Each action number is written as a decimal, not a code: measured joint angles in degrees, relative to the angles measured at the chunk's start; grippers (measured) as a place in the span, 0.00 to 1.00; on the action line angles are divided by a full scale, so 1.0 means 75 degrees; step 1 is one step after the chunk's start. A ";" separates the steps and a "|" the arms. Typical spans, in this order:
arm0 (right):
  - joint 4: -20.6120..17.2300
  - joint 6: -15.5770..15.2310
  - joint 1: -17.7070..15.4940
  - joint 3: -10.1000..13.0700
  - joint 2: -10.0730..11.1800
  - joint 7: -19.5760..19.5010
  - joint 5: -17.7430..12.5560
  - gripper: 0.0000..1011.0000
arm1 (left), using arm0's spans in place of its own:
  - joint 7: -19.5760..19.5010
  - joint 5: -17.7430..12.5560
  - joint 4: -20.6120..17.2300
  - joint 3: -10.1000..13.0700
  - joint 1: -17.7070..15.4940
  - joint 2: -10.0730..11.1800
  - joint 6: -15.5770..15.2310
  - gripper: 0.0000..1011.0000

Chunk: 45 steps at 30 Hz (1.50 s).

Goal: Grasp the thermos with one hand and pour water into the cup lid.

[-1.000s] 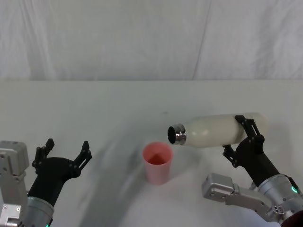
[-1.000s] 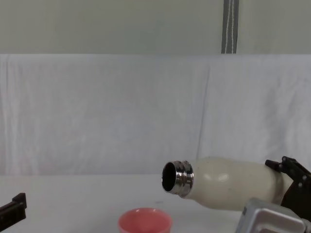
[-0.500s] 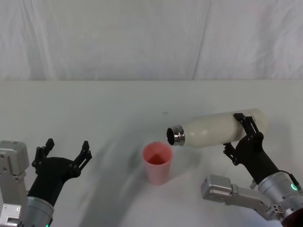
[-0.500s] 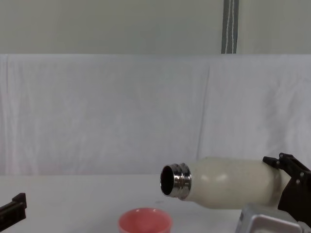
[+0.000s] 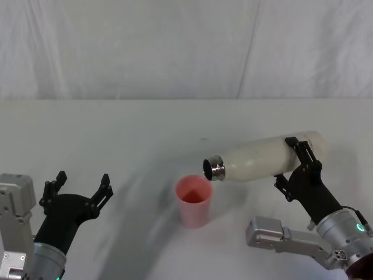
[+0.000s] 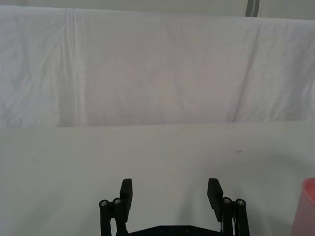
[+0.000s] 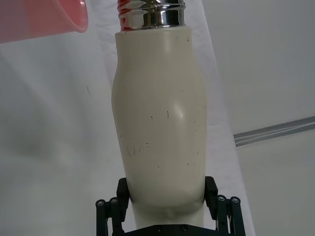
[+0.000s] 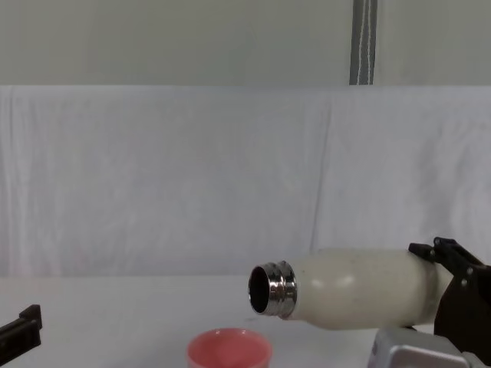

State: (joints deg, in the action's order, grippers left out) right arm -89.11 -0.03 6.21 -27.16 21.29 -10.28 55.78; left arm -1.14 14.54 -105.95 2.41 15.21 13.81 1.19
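Note:
The cream-white thermos (image 5: pixel 262 157) lies nearly level in the air, with my right gripper (image 5: pixel 294 161) shut on its rear half. Its steel neck (image 5: pixel 213 169) points left and slightly down, just above the right rim of the pink cup lid (image 5: pixel 194 200), which stands upright on the table. The thermos (image 8: pixel 360 287) hangs over the cup lid (image 8: pixel 229 348) in the chest view too, and the right wrist view has the thermos (image 7: pixel 158 113) with the cup lid (image 7: pixel 42 19) beyond its neck. No water is visible. My left gripper (image 5: pixel 78 189) rests open at the near left, holding nothing.
A white cloth hangs as a backdrop (image 5: pixel 186 46) behind the table. In the left wrist view, the open left gripper (image 6: pixel 170 193) faces bare table, with the cup lid's edge (image 6: pixel 305 206) at the side.
The thermos has shifted left and its neck has dipped a little, coming closer over the cup lid's rim. The left gripper has not moved.

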 joint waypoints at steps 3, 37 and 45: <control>0.0003 -0.0010 0.0014 -0.0019 0.0009 -0.0014 0.0024 0.94 | 0.0000 0.0000 0.0000 0.0000 0.0000 0.0000 0.0000 0.99; -0.0015 -0.0082 0.0107 -0.0144 0.0108 -0.0087 0.0177 0.94 | 0.0000 0.0000 0.0000 0.0000 0.0000 0.0000 0.0000 0.99; -0.0029 -0.0083 0.0084 -0.0135 0.0105 -0.0089 0.0146 0.94 | 0.0000 0.0000 0.0000 0.0000 0.0000 0.0000 0.0000 0.99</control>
State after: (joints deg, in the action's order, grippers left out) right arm -89.33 -0.65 6.84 -28.17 22.08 -10.95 56.88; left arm -1.14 14.54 -105.95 2.41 15.21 13.81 1.19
